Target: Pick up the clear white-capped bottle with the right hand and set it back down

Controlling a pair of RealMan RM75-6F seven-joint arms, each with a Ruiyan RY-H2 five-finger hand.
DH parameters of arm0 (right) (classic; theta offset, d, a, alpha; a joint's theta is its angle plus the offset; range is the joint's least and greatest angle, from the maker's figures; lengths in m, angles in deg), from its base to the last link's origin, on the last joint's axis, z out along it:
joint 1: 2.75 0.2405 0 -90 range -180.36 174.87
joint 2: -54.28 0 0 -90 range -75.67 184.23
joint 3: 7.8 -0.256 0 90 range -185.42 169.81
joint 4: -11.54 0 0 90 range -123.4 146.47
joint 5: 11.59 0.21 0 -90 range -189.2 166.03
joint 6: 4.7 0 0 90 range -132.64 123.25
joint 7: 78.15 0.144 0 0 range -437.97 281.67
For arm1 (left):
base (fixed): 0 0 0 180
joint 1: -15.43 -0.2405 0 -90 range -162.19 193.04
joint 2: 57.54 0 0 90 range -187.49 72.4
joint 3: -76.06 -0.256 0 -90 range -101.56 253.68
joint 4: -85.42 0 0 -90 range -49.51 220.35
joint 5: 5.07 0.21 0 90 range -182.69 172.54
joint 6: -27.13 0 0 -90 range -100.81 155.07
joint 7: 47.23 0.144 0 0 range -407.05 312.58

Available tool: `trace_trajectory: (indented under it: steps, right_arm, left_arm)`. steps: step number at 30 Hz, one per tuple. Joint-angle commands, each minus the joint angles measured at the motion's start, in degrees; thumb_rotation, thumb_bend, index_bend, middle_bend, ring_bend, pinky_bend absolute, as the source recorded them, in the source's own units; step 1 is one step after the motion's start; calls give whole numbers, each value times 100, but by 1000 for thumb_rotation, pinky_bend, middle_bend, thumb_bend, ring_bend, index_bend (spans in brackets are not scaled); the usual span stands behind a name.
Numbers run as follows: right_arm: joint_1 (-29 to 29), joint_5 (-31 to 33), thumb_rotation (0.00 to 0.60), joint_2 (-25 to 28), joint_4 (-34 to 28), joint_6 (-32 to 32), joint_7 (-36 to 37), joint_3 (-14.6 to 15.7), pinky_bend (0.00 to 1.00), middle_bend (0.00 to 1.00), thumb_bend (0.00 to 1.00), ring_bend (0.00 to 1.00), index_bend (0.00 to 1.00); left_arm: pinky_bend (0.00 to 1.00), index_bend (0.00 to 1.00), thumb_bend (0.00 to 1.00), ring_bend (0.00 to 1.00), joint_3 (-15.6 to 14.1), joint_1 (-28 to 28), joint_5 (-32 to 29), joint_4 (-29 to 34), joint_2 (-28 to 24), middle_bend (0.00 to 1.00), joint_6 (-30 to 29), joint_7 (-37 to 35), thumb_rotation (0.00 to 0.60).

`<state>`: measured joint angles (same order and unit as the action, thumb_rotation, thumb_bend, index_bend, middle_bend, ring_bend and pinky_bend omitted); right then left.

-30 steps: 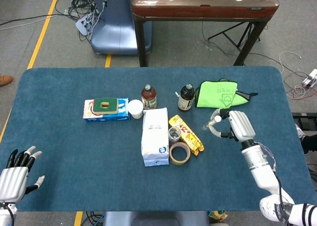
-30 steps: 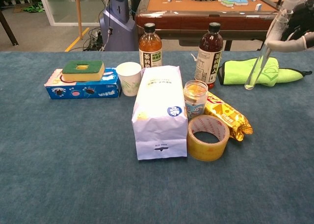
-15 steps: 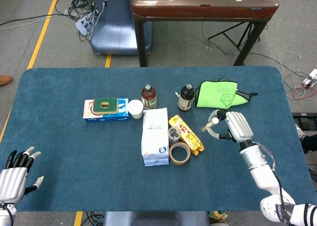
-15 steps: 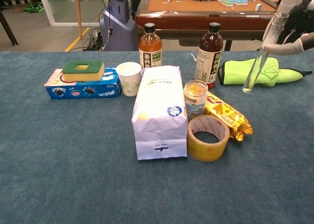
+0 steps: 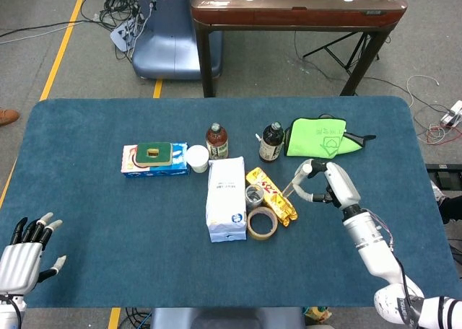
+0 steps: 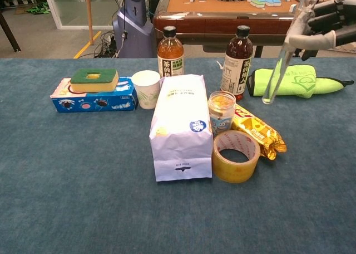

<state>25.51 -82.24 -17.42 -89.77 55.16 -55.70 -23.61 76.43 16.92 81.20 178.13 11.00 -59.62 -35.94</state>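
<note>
The clear, slim bottle with a white cap hangs tilted above the blue table, its base down to the left near the yellow snack pack. My right hand grips its upper part. In the chest view the bottle slants from the right hand at the top right down to a point in front of the green cloth. Its cap is cut off by the top edge there. My left hand lies at the near left corner, fingers spread, holding nothing.
Mid-table stand a white bag, a tape roll, a small jar, two dark tea bottles, a paper cup and a blue box with a sponge. A wooden table stands behind.
My right hand has carried the bottle leftward, closer to the snack pack and jar, and the bottle leans more. The left hand has not moved.
</note>
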Motion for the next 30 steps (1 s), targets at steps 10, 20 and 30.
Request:
trace_trajectory:
  steps: [10,20,30]
  right_arm:
    - [490,369,600,-606,33,-213,-17,-339,407,529,548,425,666]
    - [612,654,600,-788,198,-271,-311,-331,407,529,549,425,666]
    - [784,767,600,-1099,487,-484,-552,-191,407,529,549,425,666]
  left_arm:
    - [4,194,267,109,-19,-68,-33,-88,-7,96,-59,-112,600]
    - [4,194,266,109,-31,-108,-60,-184,8,96,-71,-216,600]
    - [4,194,267,109,-36,-119,-63,-214,25,96,-61,-237,600]
